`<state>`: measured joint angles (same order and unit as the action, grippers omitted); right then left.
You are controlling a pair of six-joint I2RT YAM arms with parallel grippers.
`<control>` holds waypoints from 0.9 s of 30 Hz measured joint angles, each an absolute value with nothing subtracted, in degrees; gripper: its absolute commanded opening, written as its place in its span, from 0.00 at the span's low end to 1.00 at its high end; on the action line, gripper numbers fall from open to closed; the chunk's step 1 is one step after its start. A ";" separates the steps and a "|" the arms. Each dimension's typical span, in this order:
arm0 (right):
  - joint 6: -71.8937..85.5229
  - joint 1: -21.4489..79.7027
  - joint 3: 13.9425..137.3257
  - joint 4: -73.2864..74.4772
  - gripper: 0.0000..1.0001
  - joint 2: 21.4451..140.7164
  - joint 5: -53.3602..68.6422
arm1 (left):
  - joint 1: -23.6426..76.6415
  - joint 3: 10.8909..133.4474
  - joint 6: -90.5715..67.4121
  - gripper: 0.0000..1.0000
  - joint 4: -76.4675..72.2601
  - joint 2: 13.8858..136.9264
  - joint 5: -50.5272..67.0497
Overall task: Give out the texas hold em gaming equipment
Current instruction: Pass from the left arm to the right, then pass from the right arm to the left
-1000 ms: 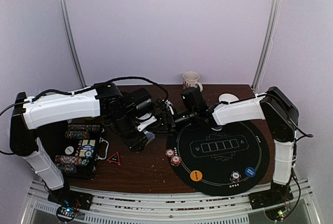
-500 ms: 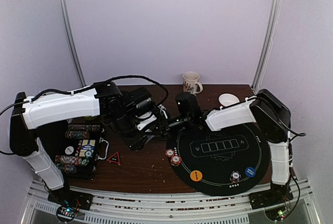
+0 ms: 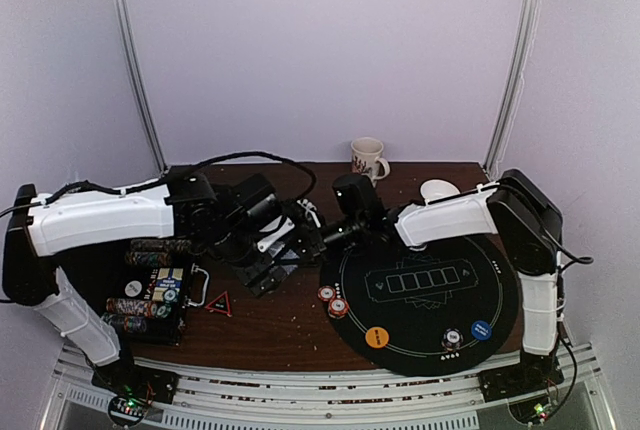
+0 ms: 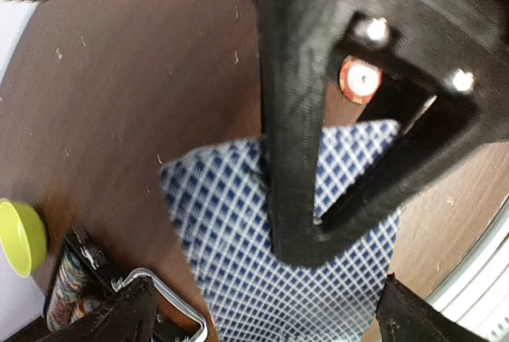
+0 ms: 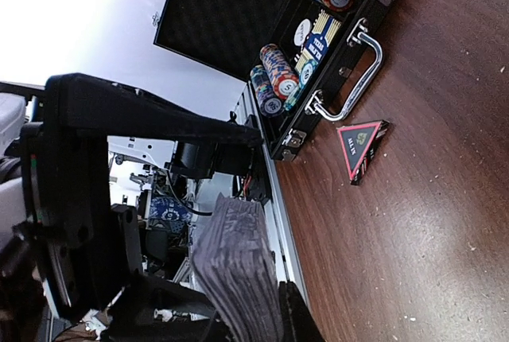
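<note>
A deck of blue-checked playing cards (image 4: 231, 270) hangs above the table between the two arms. My right gripper (image 5: 238, 314) is shut on the deck (image 5: 238, 266), which shows edge-on between its fingers. One of its black fingers (image 4: 290, 167) lies across the top card's back. My left gripper (image 4: 266, 314) stands open around the deck, fingertips wide at either side. In the top view the left gripper (image 3: 272, 268) and right gripper (image 3: 310, 235) meet left of the black round mat (image 3: 420, 295). Two red-and-white chips (image 3: 332, 300), an orange button (image 3: 376, 337) and a blue button (image 3: 481, 330) lie on the mat.
An open black case (image 3: 155, 290) with rolls of chips stands at the left, a small red triangle (image 3: 219, 301) beside it. A white mug (image 3: 367, 158) and a white dish (image 3: 438, 190) sit at the back. A green bowl (image 4: 20, 235) lies near the case.
My right gripper reached left to the deck and closed on it. My left gripper opened off the deck and its arm shifted slightly left.
</note>
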<state>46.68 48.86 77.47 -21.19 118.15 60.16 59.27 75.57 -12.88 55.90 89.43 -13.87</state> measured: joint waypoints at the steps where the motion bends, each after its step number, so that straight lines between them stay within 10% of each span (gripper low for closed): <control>1: 46.17 48.75 77.47 -20.08 0.00 117.58 59.72 | 59.27 72.20 -11.84 0.98 52.03 86.54 -14.39; 9: 45.69 47.27 77.43 -17.37 0.00 110.50 57.82 | 59.35 44.73 -0.14 0.98 17.47 59.99 -13.21; 27: 46.92 46.92 76.66 -16.60 0.00 108.22 52.69 | 59.07 37.54 13.52 0.81 -9.34 65.78 -15.44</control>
<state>46.92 46.92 76.66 -16.60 108.22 52.69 59.07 37.54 13.52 -9.34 65.78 -15.44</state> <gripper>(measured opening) 0.109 0.833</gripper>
